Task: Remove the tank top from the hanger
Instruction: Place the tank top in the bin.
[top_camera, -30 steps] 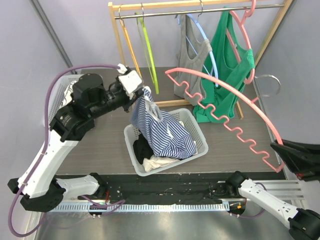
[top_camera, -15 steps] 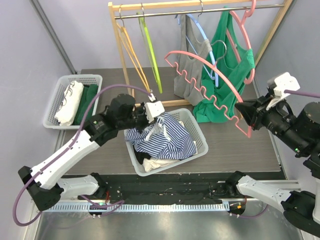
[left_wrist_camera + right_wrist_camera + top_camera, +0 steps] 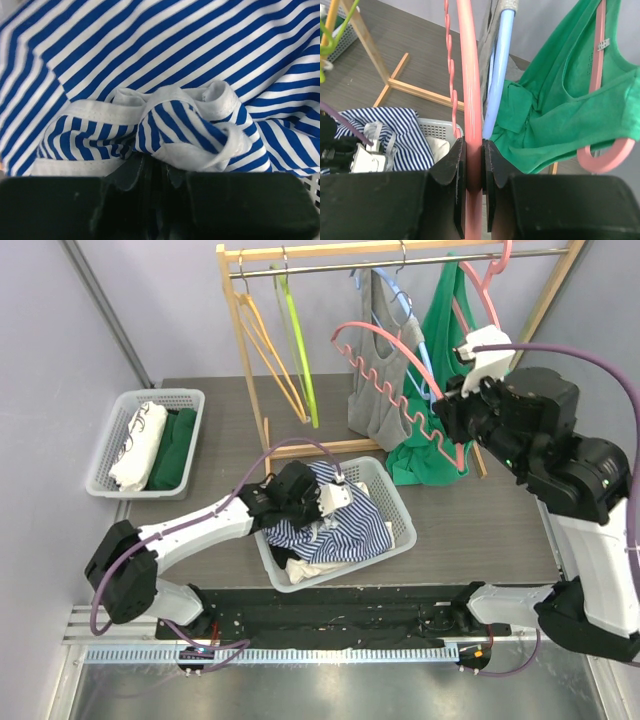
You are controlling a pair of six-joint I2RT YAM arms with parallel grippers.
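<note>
The blue-and-white striped tank top (image 3: pixel 350 525) lies bunched in the white basket (image 3: pixel 403 518) at the middle of the table, off the hanger. My left gripper (image 3: pixel 322 502) is down in the basket against it. In the left wrist view the cloth (image 3: pixel 165 75) piles over the fingertips of the gripper (image 3: pixel 152 167), whose jaws stand a slit apart; any pinch is hidden. My right gripper (image 3: pixel 452 418) is shut on the bare pink wavy hanger (image 3: pixel 385 375) beside the rack. The right wrist view shows its jaws (image 3: pixel 473 150) clamping the hanger's bar (image 3: pixel 470 75).
A wooden rack (image 3: pixel 240 330) at the back carries an orange hanger (image 3: pixel 265 355), a lime hanger (image 3: pixel 297 340), a grey top (image 3: pixel 375 390) on a blue hanger and a green top (image 3: pixel 465 365) on a pink hanger. A second basket (image 3: pixel 110 405) of clothes sits far left.
My left arm has lowered the striped tank top into the basket. My right arm has carried the pink hanger up and left, toward the rack.
</note>
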